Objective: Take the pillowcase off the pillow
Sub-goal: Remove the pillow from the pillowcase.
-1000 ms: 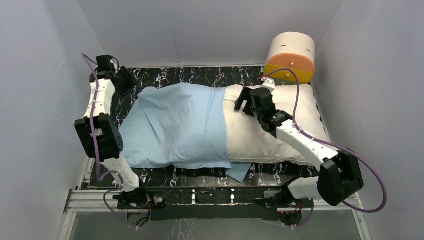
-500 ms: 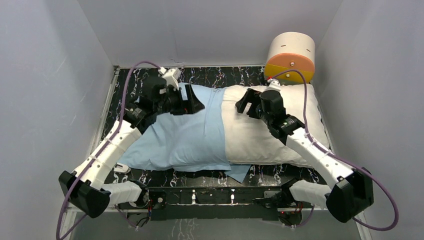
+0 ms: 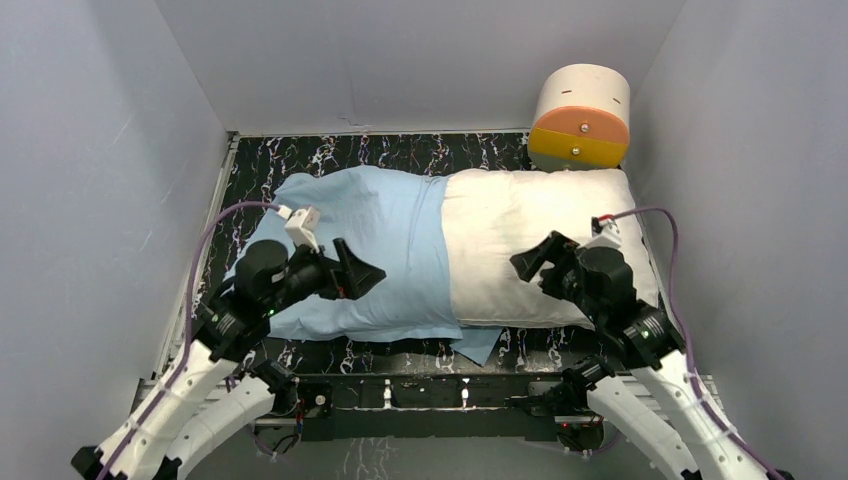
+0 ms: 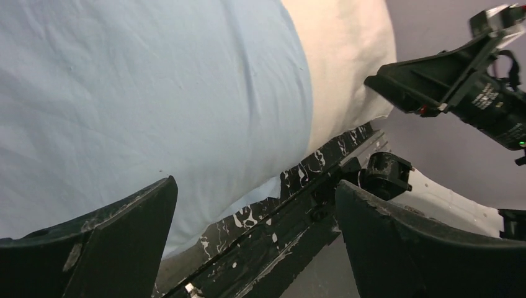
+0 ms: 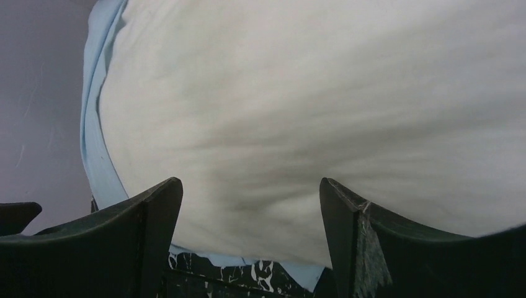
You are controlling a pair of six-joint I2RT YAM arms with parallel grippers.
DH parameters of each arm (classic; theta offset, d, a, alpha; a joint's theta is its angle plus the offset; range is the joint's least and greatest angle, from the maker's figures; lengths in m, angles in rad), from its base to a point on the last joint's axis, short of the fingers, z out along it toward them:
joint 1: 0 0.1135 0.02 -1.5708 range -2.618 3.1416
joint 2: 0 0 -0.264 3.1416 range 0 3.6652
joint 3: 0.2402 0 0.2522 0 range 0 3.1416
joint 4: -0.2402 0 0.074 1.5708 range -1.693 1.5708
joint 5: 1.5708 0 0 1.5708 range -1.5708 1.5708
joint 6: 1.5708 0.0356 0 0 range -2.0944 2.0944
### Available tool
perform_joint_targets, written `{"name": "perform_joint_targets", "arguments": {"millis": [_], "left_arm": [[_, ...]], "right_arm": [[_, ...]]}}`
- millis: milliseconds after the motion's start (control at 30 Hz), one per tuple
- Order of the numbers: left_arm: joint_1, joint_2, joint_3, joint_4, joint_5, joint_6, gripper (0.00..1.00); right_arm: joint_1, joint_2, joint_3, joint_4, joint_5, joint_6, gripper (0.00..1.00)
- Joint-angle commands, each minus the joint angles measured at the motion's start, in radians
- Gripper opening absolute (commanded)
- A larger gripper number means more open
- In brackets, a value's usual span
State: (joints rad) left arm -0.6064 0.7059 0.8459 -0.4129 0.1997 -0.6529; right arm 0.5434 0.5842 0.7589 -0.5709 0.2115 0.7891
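Observation:
The light blue pillowcase [image 3: 370, 250] covers the left half of the white pillow [image 3: 530, 225], which lies across the table. A blue corner sticks out under the pillow's front edge [image 3: 480, 345]. My left gripper [image 3: 365, 275] is open and empty above the pillowcase's front part. In the left wrist view the gripper [image 4: 254, 205] has the pillowcase [image 4: 155, 93] and pillow [image 4: 347, 56] beyond its tips. My right gripper [image 3: 530, 262] is open and empty over the pillow's front right part. In the right wrist view the gripper [image 5: 248, 205] frames the pillow [image 5: 310, 105], with the pillowcase's edge [image 5: 96, 136] at the left.
A round cream-and-orange drum [image 3: 580, 115] stands at the back right, touching the pillow's far corner. The black marbled table [image 3: 400, 155] is boxed in by grey walls on three sides. A metal rail [image 3: 420, 390] runs along the near edge.
Both arms drew back toward the near edge. The left gripper swung from the far left corner over the pillowcase to its front part. The right gripper moved from the pillow's middle to its front.

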Motion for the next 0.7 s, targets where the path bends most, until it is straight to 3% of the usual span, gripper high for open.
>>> {"name": "perform_joint_targets", "arguments": {"millis": [0, 67, 167, 267, 400, 567, 667], "left_arm": [[-0.005, -0.169, -0.114, 0.085, 0.071, 0.049, 0.98], [-0.006, -0.172, -0.154, 0.120, 0.162, 0.015, 0.98], [-0.006, -0.074, -0.167, 0.133, 0.294, -0.027, 0.89], [-0.049, -0.026, -0.164, 0.133, 0.287, -0.023, 0.90], [-0.246, 0.005, -0.140, 0.122, 0.063, -0.048, 0.89], [-0.708, 0.251, -0.040, 0.095, -0.514, -0.125, 0.91], [-0.752, 0.360, -0.029, 0.099, -0.676, -0.244, 0.92]], "right_arm": [[0.004, -0.167, -0.058, -0.224, 0.017, 0.188, 0.88], [0.004, -0.247, -0.083, -0.255, 0.005, 0.267, 0.88], [0.004, -0.336, -0.108, -0.277, -0.029, 0.348, 0.87], [0.003, -0.365, -0.124, -0.295, -0.076, 0.383, 0.87], [0.003, -0.322, -0.152, -0.330, -0.109, 0.401, 0.87], [0.004, -0.260, -0.167, -0.287, -0.086, 0.417, 0.88], [0.003, -0.259, -0.172, -0.312, -0.003, 0.497, 0.89]]}}
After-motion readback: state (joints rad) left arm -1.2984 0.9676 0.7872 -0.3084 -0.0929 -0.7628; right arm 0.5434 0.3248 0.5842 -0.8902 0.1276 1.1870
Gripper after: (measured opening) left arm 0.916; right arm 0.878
